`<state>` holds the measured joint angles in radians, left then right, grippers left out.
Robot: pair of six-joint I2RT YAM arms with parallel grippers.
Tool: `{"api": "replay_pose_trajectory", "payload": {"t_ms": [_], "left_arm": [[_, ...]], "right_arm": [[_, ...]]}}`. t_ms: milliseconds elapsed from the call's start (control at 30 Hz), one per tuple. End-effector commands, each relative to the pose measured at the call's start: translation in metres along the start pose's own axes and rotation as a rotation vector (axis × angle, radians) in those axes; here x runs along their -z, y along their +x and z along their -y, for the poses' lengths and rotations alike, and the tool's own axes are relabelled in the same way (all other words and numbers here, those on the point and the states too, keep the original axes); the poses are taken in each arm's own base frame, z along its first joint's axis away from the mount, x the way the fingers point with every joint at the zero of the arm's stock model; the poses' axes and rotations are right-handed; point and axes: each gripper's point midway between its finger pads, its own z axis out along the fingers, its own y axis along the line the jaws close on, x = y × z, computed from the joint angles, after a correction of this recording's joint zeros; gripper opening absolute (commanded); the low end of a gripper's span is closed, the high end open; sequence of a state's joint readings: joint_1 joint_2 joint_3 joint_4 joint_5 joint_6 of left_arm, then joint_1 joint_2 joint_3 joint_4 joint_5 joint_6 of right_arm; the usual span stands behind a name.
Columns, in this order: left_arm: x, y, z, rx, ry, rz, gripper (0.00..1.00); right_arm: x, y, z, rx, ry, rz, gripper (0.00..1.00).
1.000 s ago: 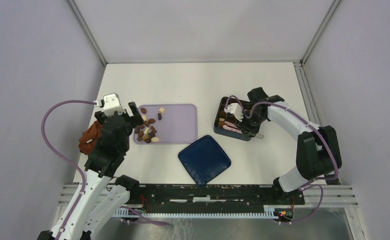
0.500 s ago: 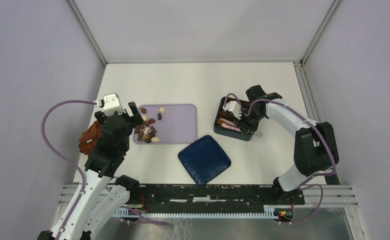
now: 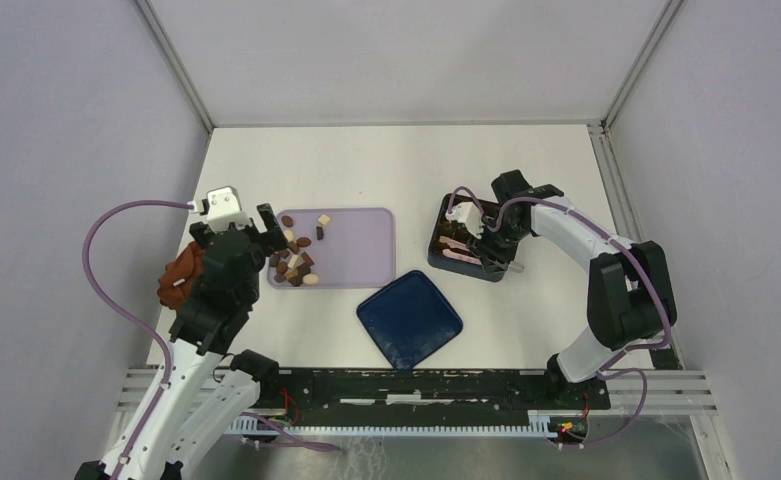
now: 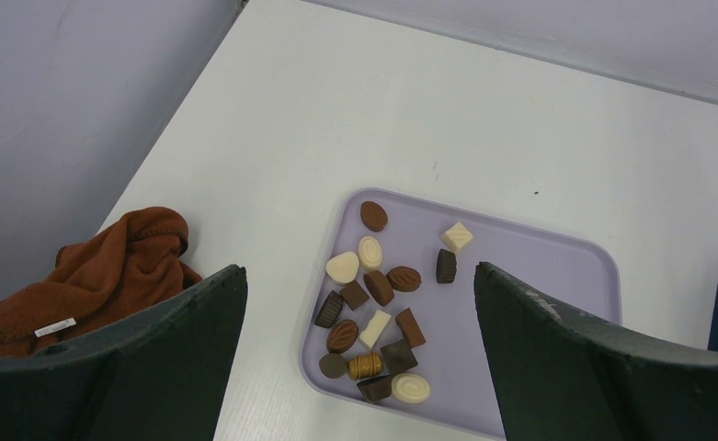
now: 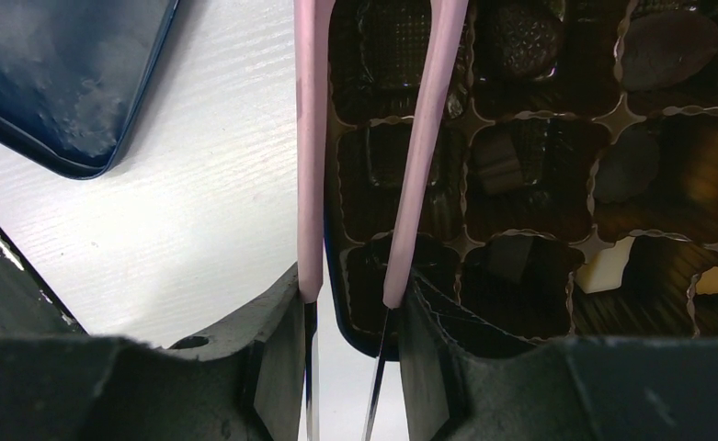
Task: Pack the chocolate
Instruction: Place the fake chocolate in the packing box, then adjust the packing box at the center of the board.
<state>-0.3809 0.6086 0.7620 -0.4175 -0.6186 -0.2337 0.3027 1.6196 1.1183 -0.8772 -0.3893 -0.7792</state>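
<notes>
L gripper (image 4: 359, 276) hangs w/ jaws wide open, holding nothing, above the lilac tray (image 4: 539, 276). Most chocolate (image 4: 373, 308) lies loose at the tray's left end. R gripper (image 5: 350, 294) clamps pink tongs (image 5: 309, 138) over the dark compartment box (image 5: 612, 119), some pcs in its cells. A blue lid (image 3: 409, 320) lies nearby; brown cloth (image 4: 107, 266) at far left.

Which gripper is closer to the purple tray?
Left. The left gripper hovers at the tray's left edge; right gripper, holding tongs, is beyond its right side, over the box.
</notes>
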Motion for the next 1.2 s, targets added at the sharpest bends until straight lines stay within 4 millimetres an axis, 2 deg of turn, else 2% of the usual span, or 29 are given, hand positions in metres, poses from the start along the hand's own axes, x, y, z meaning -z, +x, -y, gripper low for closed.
{"api": "replay_pose_trajectory", "payload": {"t_ms": [0, 433, 733, 833, 967, 1167], "left_arm": [[0.000, -0.008, -0.001, -0.010, -0.001, 0.028, 0.97], [0.000, -0.009, -0.001, -0.006, 0.001, 0.031, 0.97], [0.001, -0.010, -0.001, -0.002, 0.001, 0.036, 0.97], [0.001, -0.010, -0.002, 0.000, 0.001, 0.037, 0.97], [0.001, -0.010, -0.002, -0.001, -0.001, 0.039, 0.97], [0.004, -0.013, -0.006, 0.010, -0.012, 0.055, 0.97]], "right_arm": [[0.013, -0.023, 0.008, 0.018, 0.026, 0.072, 0.42], [0.033, -0.046, 0.009, 0.030, 0.055, 0.152, 0.42], [0.047, -0.073, 0.006, 0.070, 0.054, 0.264, 0.41], [0.046, -0.086, -0.002, 0.102, 0.031, 0.295, 0.41], [0.035, -0.106, -0.019, 0.166, 0.003, 0.306, 0.40], [0.010, -0.150, -0.055, 0.263, -0.030, 0.305, 0.40]]}}
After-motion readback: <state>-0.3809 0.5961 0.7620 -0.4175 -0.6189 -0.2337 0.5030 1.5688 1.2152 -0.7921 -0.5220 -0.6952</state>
